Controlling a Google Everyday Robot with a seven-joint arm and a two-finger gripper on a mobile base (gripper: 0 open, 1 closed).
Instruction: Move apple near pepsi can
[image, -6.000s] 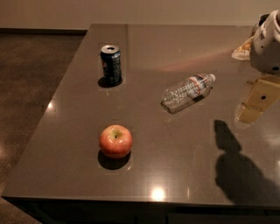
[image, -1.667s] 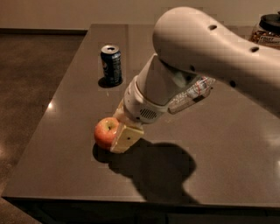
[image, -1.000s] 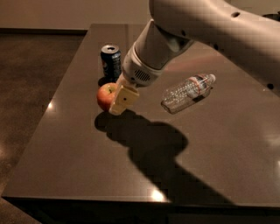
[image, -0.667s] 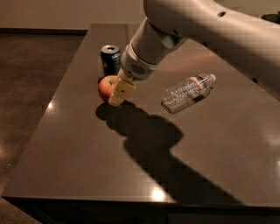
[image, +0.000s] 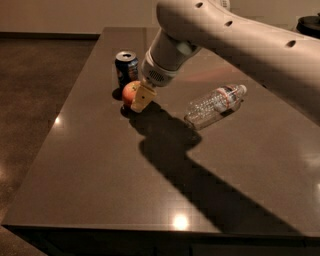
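The red apple (image: 128, 91) is at the back left of the dark table (image: 100, 165), just in front and to the right of the dark blue pepsi can (image: 126, 67), with a small gap between them. My gripper (image: 135, 98) reaches down from the big white arm and is shut on the apple. One tan finger (image: 142, 96) shows on the apple's right side; the other is hidden behind the fruit. The apple is at or just above the table top; I cannot tell which.
A clear plastic bottle (image: 216, 104) lies on its side to the right of the apple. The arm's shadow runs across the middle of the table toward the front right. The table's left edge is close to the can.
The gripper has carried the apple from the front left of the table back toward the can. In the last moments it moved a little further back and lower.
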